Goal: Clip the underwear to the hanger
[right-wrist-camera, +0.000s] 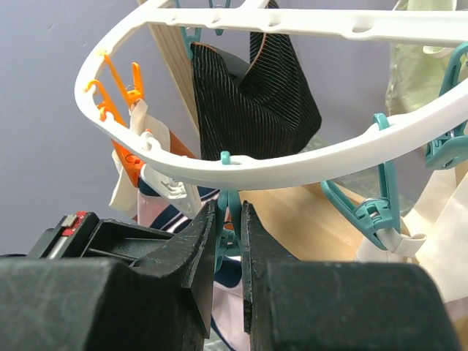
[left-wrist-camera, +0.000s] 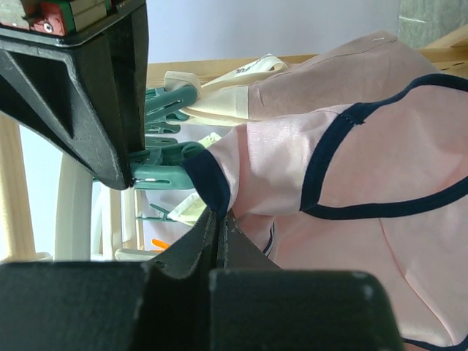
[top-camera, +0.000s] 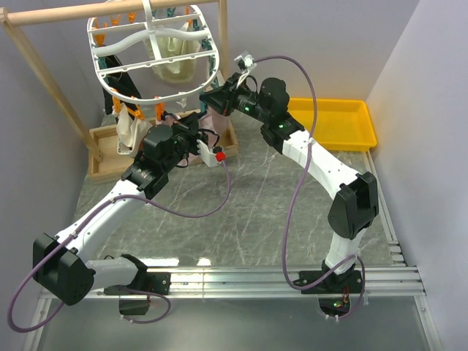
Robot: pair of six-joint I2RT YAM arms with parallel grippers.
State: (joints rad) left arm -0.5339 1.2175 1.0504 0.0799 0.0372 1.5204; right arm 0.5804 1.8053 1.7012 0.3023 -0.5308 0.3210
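Lavender walls (top-camera: 29, 110) close the left, back and right of a grey marble-patterned table (top-camera: 256, 219). Its near edge, at the bottom of the top view, carries a metal rail (top-camera: 256, 278). The widest open stretch of the table lies at the centre of that view between the two forearms, crossed only by purple cables (top-camera: 292, 212).

The pale pink soft-fabric underwear with dark navy trim (left-wrist-camera: 351, 168) fills the right half of the left wrist view, hanging just beside the white plastic oval hanger (right-wrist-camera: 292, 172). In the top view both sit at upper centre, where the two arms meet.

The left gripper (left-wrist-camera: 218, 219) is closed, its fingertips pinching the navy-trimmed edge of the underwear at the centre of its view. A teal clothespin (right-wrist-camera: 228, 238) hangs from the hanger's lower rim. The right gripper (right-wrist-camera: 228, 212) stands nearly closed around it, with a finger on either side and only a narrow gap between them.

Space is tight here. The hanger's rim curves just above the right fingers, orange clothespins (right-wrist-camera: 121, 88) crowd the left of that view, and a black striped garment (right-wrist-camera: 256, 102) hangs behind the rim. A cream garment (top-camera: 175, 66) hangs inside the oval. The wooden rod frame (top-camera: 73, 14) carries the hanger across the upper left of the top view. A yellow plastic tray (top-camera: 336, 124) sits at upper right, well apart from the grippers.
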